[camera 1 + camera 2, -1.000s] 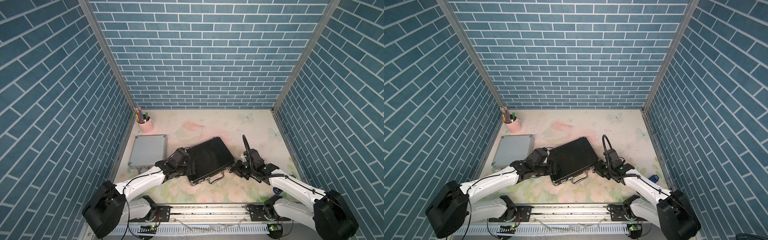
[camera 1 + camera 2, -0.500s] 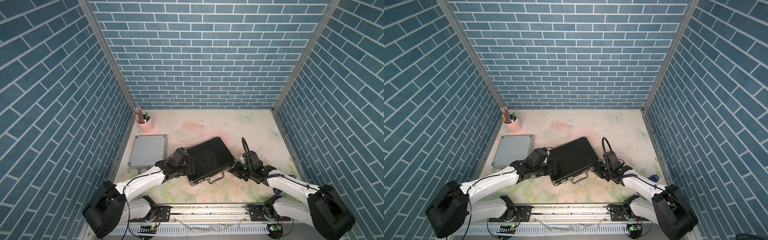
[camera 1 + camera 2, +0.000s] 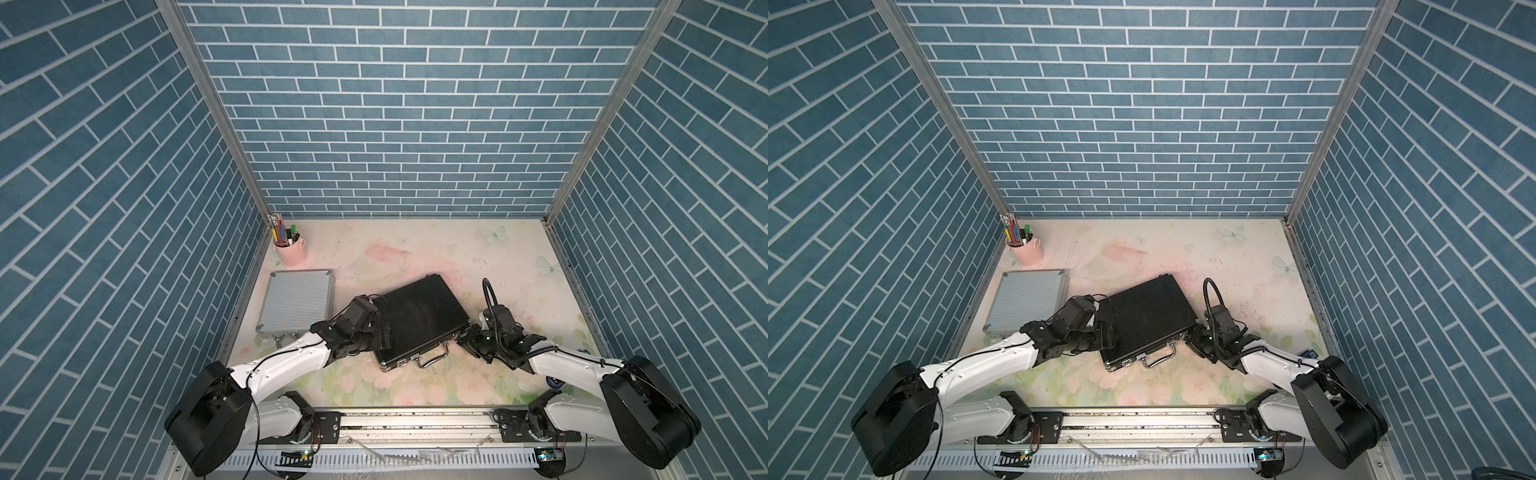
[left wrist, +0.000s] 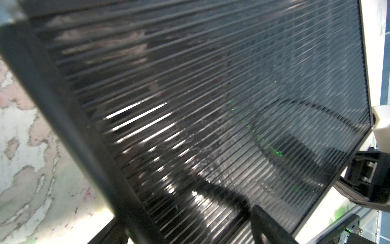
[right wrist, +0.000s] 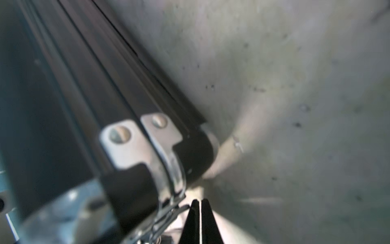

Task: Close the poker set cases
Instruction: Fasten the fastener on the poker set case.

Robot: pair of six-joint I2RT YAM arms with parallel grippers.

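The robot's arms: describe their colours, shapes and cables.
The left arm and right arm have white shells, black joints and bulky black bases. Thin black cables run along them; a thicker cable loops at the right wrist. The right gripper is black.

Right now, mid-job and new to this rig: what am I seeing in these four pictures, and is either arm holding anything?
Two white robot arms with pincer grippers work over a floral table. Two pictures look down from overhead; two come from cameras on the arms' wrists. On the table lie a silver case and a black case, both lids down, and a pink cup of pens. The left gripper stands open astride the black case's side edge. The right gripper is shut and empty, beside that case's front corner.
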